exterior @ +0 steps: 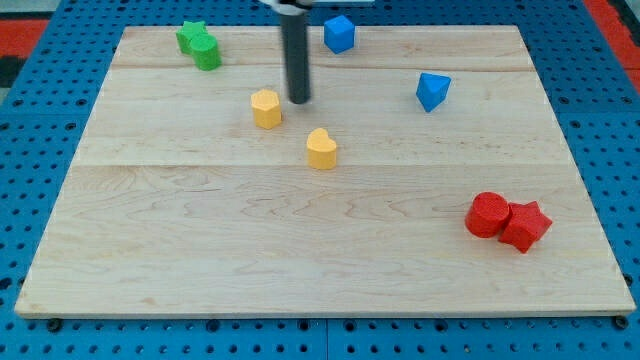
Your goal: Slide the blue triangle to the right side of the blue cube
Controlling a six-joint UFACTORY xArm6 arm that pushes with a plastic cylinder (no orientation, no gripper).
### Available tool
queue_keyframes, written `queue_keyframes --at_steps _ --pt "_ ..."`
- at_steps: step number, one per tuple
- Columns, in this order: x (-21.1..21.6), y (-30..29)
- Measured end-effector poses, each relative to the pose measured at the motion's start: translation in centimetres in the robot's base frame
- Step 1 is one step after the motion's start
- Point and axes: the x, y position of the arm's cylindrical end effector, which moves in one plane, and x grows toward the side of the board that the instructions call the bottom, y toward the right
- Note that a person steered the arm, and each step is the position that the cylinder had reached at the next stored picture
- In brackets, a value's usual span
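Note:
The blue cube [339, 33] sits near the view's top, just right of centre. The blue triangle [432, 91] lies lower and further to the view's right, apart from the cube. My tip [299, 100] rests on the wooden board, below and left of the cube and far to the left of the triangle. It touches neither blue block. It stands just right of a yellow block.
A yellow hexagon-like block [266, 108] sits next to my tip and a yellow heart [321, 148] lies below it. Two green blocks [199, 44] touch at the top left. A red cylinder [487, 214] and a red star [525, 225] touch at the bottom right.

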Motion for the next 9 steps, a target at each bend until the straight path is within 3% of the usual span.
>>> queue_keyframes --at_steps 1,2,3,5,9 --pt "1.9 8.3" --pt "4.9 12.8" --pt "4.0 15.3" --pt "-1.6 15.2" --pt "-9.9 8.5"
